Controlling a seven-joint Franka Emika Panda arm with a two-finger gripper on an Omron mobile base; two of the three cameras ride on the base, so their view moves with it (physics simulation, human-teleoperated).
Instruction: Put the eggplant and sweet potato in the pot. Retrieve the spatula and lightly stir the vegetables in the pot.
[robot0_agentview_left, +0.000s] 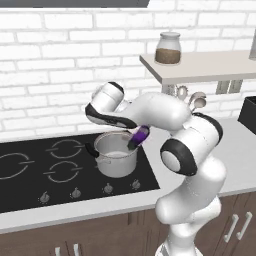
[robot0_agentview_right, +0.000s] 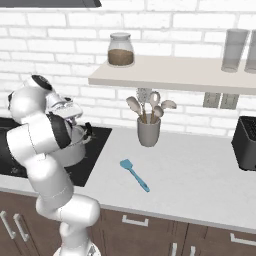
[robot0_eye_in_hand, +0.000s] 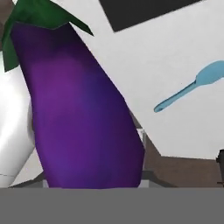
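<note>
One eggplant (robot0_agentview_left: 140, 135), glossy purple with a green cap, clamped between the jaws of the gripper (robot0_agentview_left: 134, 141) and held tilted just above the right rim of the pot (robot0_agentview_left: 116, 155). One pot, shiny steel with black side handles, standing on the black cooktop (robot0_agentview_left: 30, 175) near its right edge. One teal spatula (robot0_agentview_right: 134, 174), lying flat on the grey counter (robot0_agentview_right: 200, 175), right of the cooktop and near the utensil cup (robot0_agentview_right: 148, 131).

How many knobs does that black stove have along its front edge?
4 knobs, all in a row along the front of the cooktop: first, second, third, fourth. The arm may hide others.
</note>
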